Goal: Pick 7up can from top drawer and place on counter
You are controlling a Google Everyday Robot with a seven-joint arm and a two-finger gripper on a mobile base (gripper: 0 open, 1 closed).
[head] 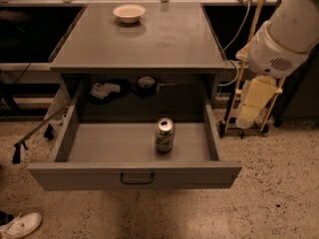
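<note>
The 7up can (164,135) stands upright in the open top drawer (99,146), right of centre and near the front panel with its dark bar handle (136,178). The grey counter (159,39) above holds only a cream bowl (129,12) at the back. My white arm (284,31) hangs at the upper right, beside the cabinet. The cream gripper (251,103) points down below it, right of the drawer and well apart from the can.
Behind the drawer, the cabinet cavity holds dark clutter (107,90) and a round object (146,82). A yellow-framed stand with cables (259,14) is right of the cabinet, behind my arm. A black tool (30,138) and a white shoe (20,225) lie on the speckled floor at left.
</note>
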